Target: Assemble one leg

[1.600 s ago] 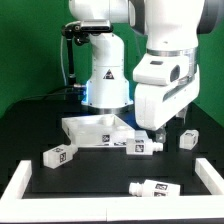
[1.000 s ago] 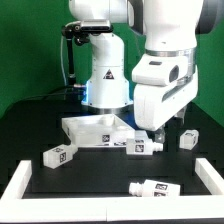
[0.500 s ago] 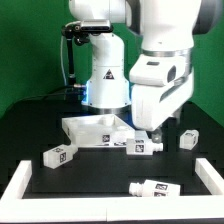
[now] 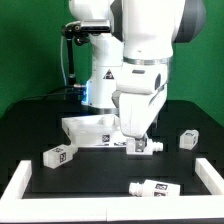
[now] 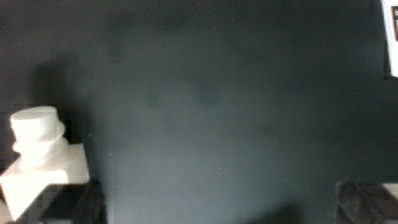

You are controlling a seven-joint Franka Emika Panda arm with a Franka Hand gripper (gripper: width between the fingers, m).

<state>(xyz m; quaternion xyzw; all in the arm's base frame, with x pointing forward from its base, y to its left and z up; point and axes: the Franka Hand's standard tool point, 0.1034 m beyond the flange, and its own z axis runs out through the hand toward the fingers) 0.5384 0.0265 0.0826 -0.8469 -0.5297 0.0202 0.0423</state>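
Observation:
A white square tabletop point(image 4: 93, 129) lies on the black table. Several short white legs with marker tags lie around it: one point(image 4: 57, 154) at the exterior view's left, one point(image 4: 146, 147) just by the tabletop, one point(image 4: 186, 139) at the right, one point(image 4: 155, 187) near the front. My gripper point(image 4: 134, 137) hangs low over the leg by the tabletop. In the wrist view the gripper point(image 5: 210, 205) is open and empty, with dark table between its fingers point(image 5: 57, 200). A white leg point(image 5: 36, 135) lies just beside one finger, outside the gap.
A white rim point(image 4: 20, 184) borders the table at the front and at the exterior view's right. The robot's base point(image 4: 105, 85) stands behind the tabletop. A white edge point(image 5: 391, 40) shows at the border of the wrist view.
The arm has swung toward the exterior view's left and the hand has turned. It now hangs over the leg by the tabletop. No part has moved.

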